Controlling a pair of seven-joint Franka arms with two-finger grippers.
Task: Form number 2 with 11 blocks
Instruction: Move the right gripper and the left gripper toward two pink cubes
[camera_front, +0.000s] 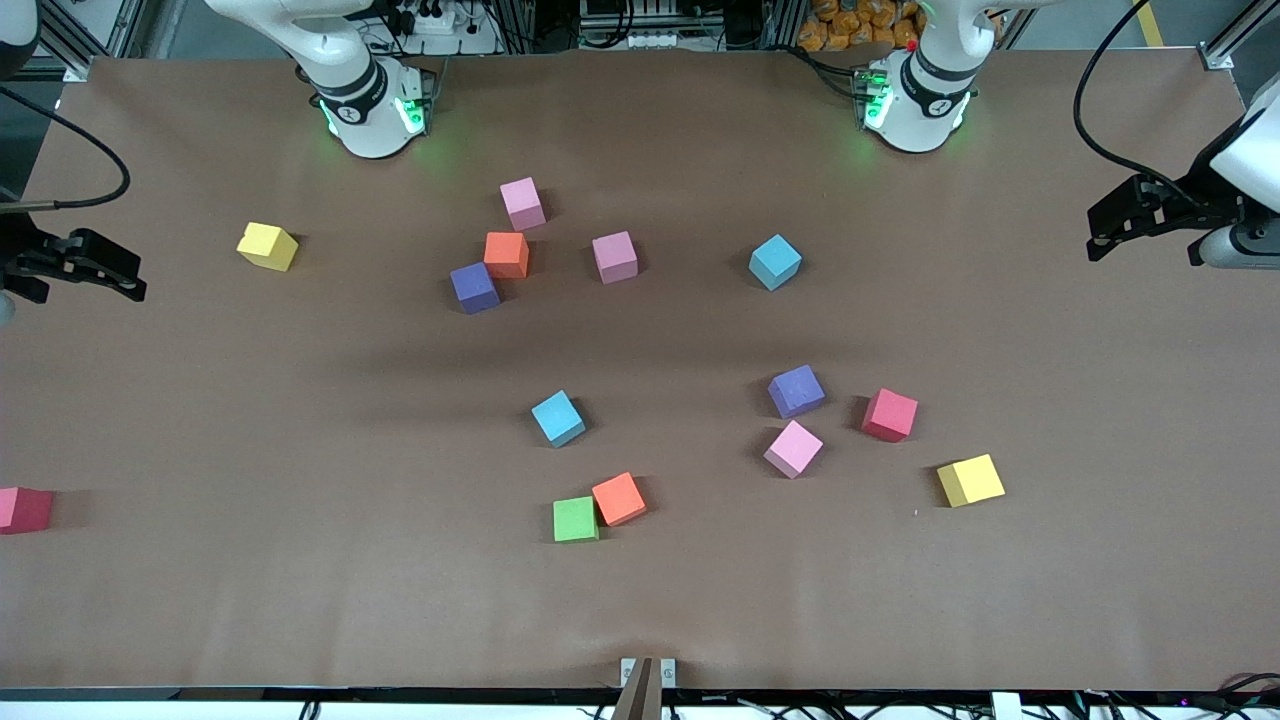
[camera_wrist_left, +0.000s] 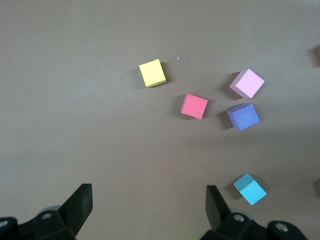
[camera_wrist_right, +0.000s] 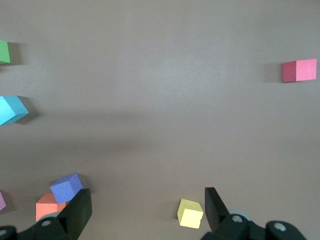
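Note:
Several blocks lie scattered on the brown table, and the number 2 is not in view. Toward the bases sit a pink block (camera_front: 522, 203), an orange block (camera_front: 506, 254) touching a purple block (camera_front: 474, 288), another pink block (camera_front: 614, 257) and a blue block (camera_front: 775, 262). Nearer the camera are a blue block (camera_front: 557, 418), a green block (camera_front: 575, 519) against an orange block (camera_front: 619, 498), and a purple block (camera_front: 796, 391). My left gripper (camera_front: 1097, 235) (camera_wrist_left: 148, 197) hangs open and empty at the left arm's end. My right gripper (camera_front: 140, 278) (camera_wrist_right: 148, 200) hangs open and empty at the right arm's end.
A red block (camera_front: 889, 415), a pink block (camera_front: 793, 449) and a yellow block (camera_front: 970, 480) lie toward the left arm's end. A yellow block (camera_front: 267, 246) (camera_wrist_right: 190, 213) and a red block (camera_front: 22, 509) at the table edge lie toward the right arm's end.

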